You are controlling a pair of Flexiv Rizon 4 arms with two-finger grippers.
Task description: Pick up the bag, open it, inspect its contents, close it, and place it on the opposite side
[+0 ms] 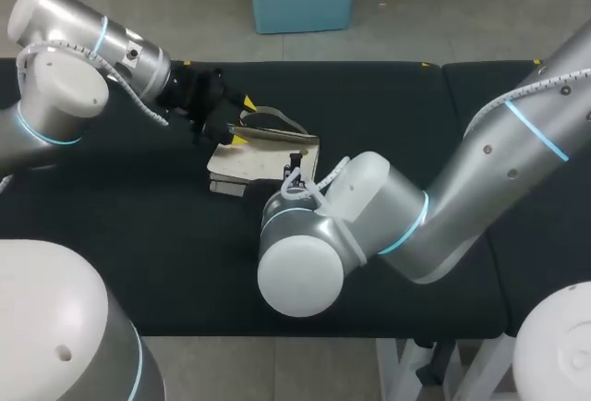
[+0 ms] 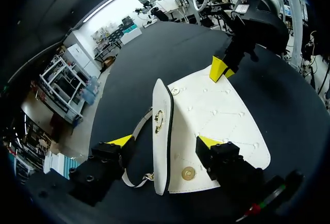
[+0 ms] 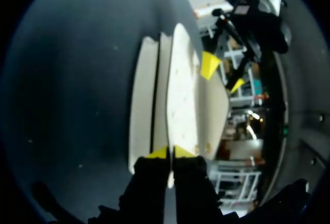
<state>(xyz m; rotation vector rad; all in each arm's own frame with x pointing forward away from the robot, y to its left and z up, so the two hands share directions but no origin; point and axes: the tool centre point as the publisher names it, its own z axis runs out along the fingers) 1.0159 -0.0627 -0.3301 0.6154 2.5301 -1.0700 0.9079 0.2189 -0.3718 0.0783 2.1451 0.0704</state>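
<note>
While the white quilted handbag (image 2: 216, 115) lies flat on the black table (image 1: 138, 235), it looks light, with a soft thin flap (image 3: 181, 79). The right gripper (image 3: 170, 154) is pinched closed on the flap's edge. The left gripper (image 2: 166, 141) stands wide apart around the bag's end, holding nothing.

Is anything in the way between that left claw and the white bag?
Nothing visible does. The left gripper is right at the bag, its open fingers on either side of the bag's clasp edge. The right gripper pinches the bag's far edge, clear of that gap.
</note>
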